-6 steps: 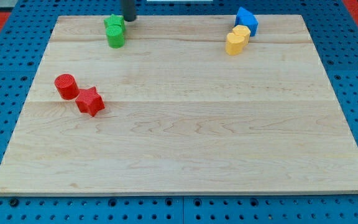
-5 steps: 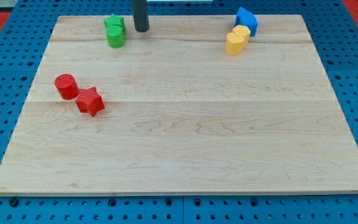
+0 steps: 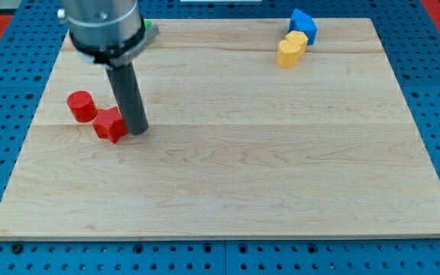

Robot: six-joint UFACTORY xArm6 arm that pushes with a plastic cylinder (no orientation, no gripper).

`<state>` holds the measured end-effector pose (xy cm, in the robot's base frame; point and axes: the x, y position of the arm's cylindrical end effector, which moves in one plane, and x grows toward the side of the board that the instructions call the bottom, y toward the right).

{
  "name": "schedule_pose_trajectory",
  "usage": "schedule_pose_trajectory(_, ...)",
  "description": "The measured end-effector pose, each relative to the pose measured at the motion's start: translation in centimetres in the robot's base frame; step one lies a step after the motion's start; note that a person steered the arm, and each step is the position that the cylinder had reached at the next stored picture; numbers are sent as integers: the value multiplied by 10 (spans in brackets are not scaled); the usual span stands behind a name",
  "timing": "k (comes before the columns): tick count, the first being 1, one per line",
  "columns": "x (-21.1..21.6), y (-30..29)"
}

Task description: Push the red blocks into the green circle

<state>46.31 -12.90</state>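
A red star block (image 3: 108, 125) lies on the wooden board (image 3: 281, 153) at the view's left. A red cylinder (image 3: 81, 105) sits just up and left of it. My tip (image 3: 137, 130) rests on the board right against the star's right side. The rod and the arm's grey body rise from it toward the view's top left. The green blocks are almost wholly hidden behind the arm; only a green sliver (image 3: 150, 27) shows near the top edge.
Two blue blocks (image 3: 303, 24) and two yellow blocks (image 3: 290, 48) cluster at the board's top right. Blue pegboard surrounds the board.
My tip has moved from beside the green blocks at the top down and left to the red star's right side. The arm now covers the green blocks. No block has visibly moved.
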Motion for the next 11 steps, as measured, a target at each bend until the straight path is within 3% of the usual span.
schedule_pose_trajectory(1,-18,-75)
schedule_pose_trajectory(2,-11,-108)
schedule_pose_trajectory(3,25,-113)
schedule_pose_trajectory(5,6,-175)
schedule_pose_trajectory(11,-35,-120)
